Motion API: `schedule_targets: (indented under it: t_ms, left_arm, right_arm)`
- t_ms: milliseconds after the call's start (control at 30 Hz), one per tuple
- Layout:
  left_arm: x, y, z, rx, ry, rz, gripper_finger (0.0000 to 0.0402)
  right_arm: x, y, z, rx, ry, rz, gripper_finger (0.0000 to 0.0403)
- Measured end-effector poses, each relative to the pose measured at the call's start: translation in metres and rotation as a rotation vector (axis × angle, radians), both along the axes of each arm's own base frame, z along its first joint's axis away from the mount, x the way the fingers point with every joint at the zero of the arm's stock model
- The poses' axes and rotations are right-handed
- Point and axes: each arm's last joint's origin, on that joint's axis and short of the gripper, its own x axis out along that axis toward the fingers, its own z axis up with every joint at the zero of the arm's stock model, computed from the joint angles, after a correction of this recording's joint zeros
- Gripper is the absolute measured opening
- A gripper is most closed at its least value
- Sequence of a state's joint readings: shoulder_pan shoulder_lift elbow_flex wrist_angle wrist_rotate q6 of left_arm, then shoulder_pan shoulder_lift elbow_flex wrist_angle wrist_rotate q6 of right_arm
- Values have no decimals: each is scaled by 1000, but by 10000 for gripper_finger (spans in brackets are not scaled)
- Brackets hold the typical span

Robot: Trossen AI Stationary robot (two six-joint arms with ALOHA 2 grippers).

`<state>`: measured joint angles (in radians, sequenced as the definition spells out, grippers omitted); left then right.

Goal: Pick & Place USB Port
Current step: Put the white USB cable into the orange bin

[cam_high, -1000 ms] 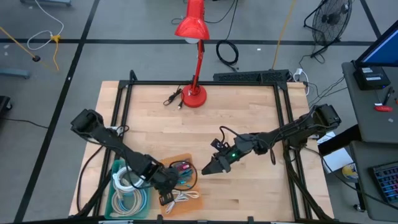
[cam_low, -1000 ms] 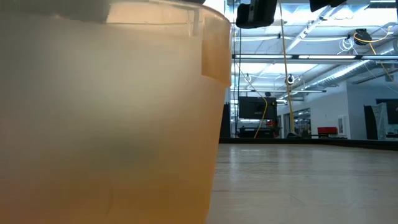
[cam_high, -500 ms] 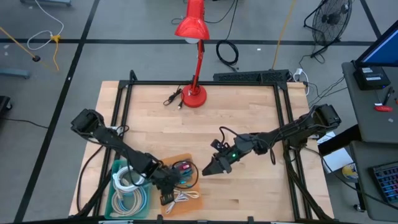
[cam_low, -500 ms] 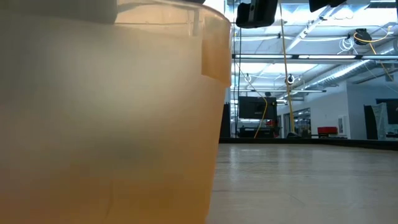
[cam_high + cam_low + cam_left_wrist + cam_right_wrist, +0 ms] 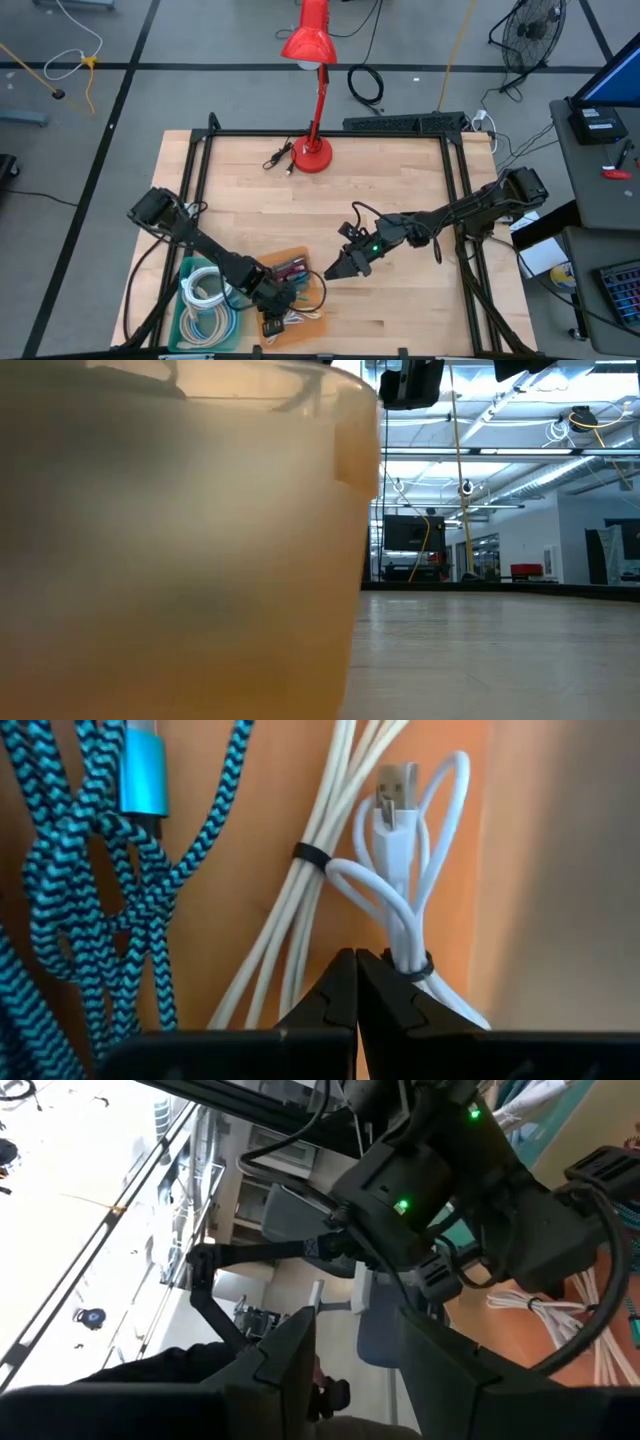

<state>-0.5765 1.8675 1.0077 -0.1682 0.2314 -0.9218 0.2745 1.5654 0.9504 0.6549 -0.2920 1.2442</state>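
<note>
An orange tray (image 5: 305, 322) stands at the table's near edge, and its wall (image 5: 170, 560) fills the low view's left. In it lie a white USB cable (image 5: 400, 870) tied in a bundle, with its metal plug (image 5: 396, 780) bare, and a teal-and-black braided cable (image 5: 90, 890). My left gripper (image 5: 275, 303) reaches down into the tray. Its shut tips (image 5: 356, 956) stand right beside the white bundle's black tie (image 5: 416, 970). My right gripper (image 5: 332, 273) hovers level above the bare wood just right of the tray. It (image 5: 352, 1320) is open, with nothing between its fingers. My left gripper comes slanting down from the table's left into the tray, its shut fingertips (image 5: 372, 970) beside the white cable's looped end (image 5: 405, 952). Whether a finger touches the loop or the tray floor, I cannot tell.
A teal bin (image 5: 190, 322) with coiled white cables stands left of the tray. A red desk lamp (image 5: 314, 80) and a black cable (image 5: 278, 158) are at the far edge. Black frame rails (image 5: 452, 190) run along the table's sides. Bare wood (image 5: 400, 190) lies mid-table.
My left gripper has sunk into the orange tray and gone a little toward the table's near edge, staying shut. The tray's wall has crept a little farther right in the low view.
</note>
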Motion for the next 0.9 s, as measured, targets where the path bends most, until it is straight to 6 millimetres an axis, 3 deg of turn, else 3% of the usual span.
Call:
schedule_targets:
  t_ms: [600,900]
  left_arm:
    - [16,12,11,179,-112,126,0]
    - [13,15,11,242,-73,186,0]
  right_arm:
    - [0,1,0,1,2,3,130]
    - [0,1,0,1,1,4,130]
